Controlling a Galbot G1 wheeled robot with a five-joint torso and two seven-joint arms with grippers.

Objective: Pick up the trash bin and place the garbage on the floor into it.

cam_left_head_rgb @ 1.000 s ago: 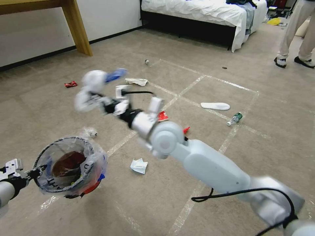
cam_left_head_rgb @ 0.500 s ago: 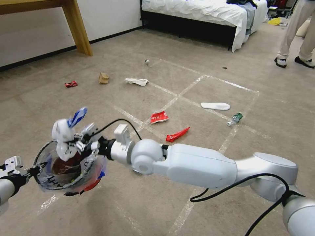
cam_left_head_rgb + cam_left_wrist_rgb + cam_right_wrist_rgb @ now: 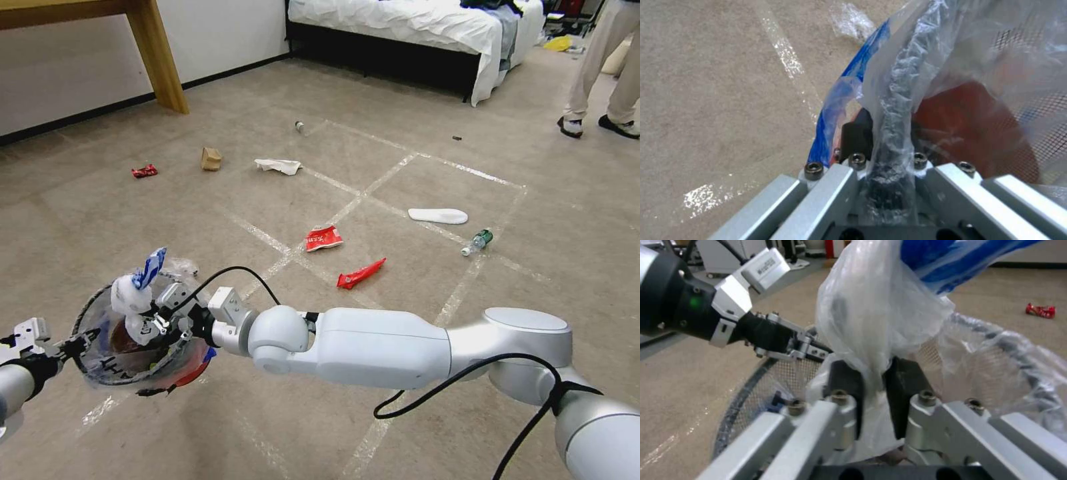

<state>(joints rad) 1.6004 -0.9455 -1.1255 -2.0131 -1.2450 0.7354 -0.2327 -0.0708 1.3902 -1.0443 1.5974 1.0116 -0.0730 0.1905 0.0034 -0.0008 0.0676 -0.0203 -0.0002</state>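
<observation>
At far left, the left gripper (image 3: 67,347) was clamped on the rim of the small round trash bin with dark mesh sides, red base and clear blue-printed liner (image 3: 100,370), holding it above the beige-grey carpeted floor crossed by pale tape lines (image 3: 427,280). Over the bin's mouth, the right gripper (image 3: 157,313) had its fingers (image 3: 900,386) pinched together on a crumpled white-and-blue plastic bag (image 3: 137,293). Farther right, on the carpet, lay a flattened red snack wrapper (image 3: 323,238), a long red wrapper (image 3: 361,273), a white insole-shaped piece (image 3: 437,215) and a small clear bottle with a green label (image 3: 477,242).
</observation>
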